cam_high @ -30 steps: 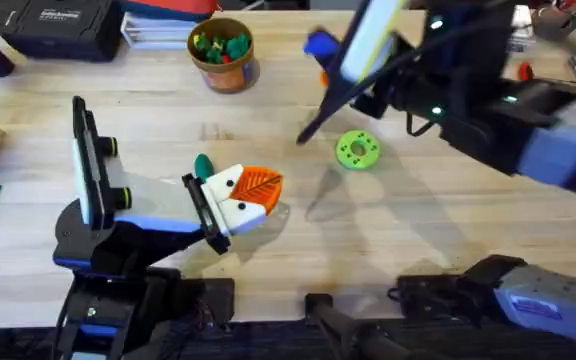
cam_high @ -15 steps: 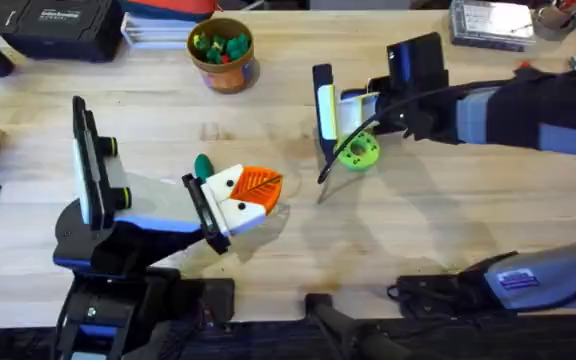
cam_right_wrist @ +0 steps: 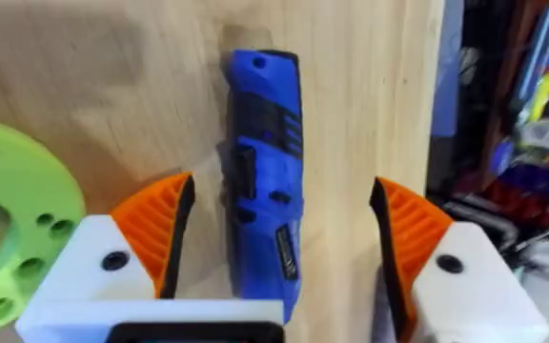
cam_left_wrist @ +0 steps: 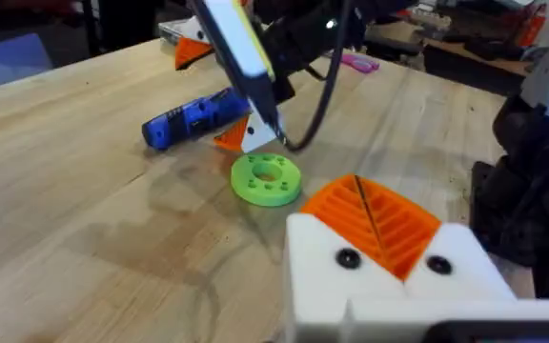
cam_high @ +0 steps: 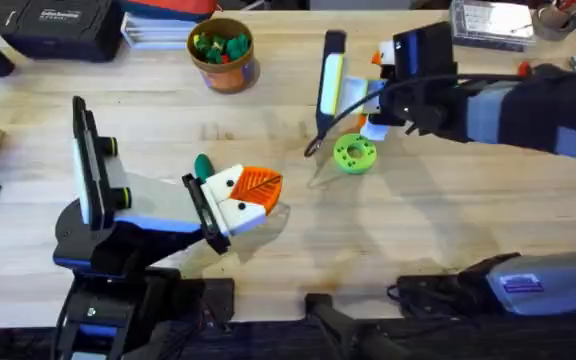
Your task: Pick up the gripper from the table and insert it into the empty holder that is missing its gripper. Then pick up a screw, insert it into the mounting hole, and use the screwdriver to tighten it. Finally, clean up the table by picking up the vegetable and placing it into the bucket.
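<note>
Item: my right gripper (cam_right_wrist: 270, 257), jaws spread, has dropped over the screwdriver (cam_right_wrist: 265, 162) lying upper centre of the table (cam_high: 438, 230), by the green disc (cam_high: 354, 153). Grasp pending, I judge.

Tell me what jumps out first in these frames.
The right tool hangs open astride the blue screwdriver lying on the table's far side, beside the lime-green disc. Nearer the front left, the left tool shows its orange ribbed pads, with the brown bucket of toy pieces beyond it.
</note>
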